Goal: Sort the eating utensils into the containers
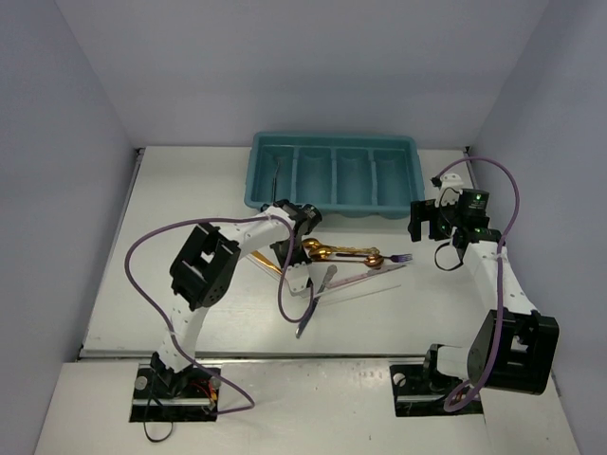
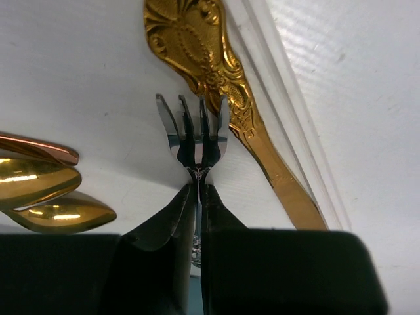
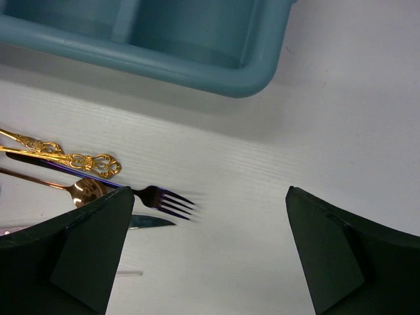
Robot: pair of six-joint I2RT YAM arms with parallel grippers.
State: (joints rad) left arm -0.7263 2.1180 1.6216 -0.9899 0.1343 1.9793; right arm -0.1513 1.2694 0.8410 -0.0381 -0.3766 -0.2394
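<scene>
Tray (image 1: pixel 332 138) at 12 o'clock on the table (image 1: pixel 190 190); four long slots; the three right ones look bare; the leftmost shows a thin dark line, maybe one utensil, too small to tell.

Pile (image 1: pixel 351 261) of utensils mid-table, 6 o'clock of the tray, apart from it.

Left gripper (image 2: pixel 198 189) is down at the pile's 9 o'clock end; fingers pressed together, pinching the silver fork (image 2: pixel 197 131) at its neck, tines toward 12 in the wrist view; whether the fork rests on the table or is just off it, can't tell. Right gripper (image 3: pixel 210 256) spread wide, nothing in it, hovers over bare table at 3 o'clock of the pile, near the tray's right corner.

Gold handle (image 2: pixel 230 98) sits just beside the silver fork at its 2 o'clock; pale sticks (image 2: pixel 295 118) run along that handle's right side; gold spoons (image 2: pixel 52 203) at the fork's 8 o'clock; purple fork (image 3: pixel 164 199) at the pile's 3 o'clock end, tines toward the right gripper; knife (image 3: pixel 154 222) tip just below it.

Progress, my read: hardly begun; at most one piece binned; all the rest left; step in hand is the grab on the silver fork; lift and carry to 12 o'clock not yet done.
</scene>
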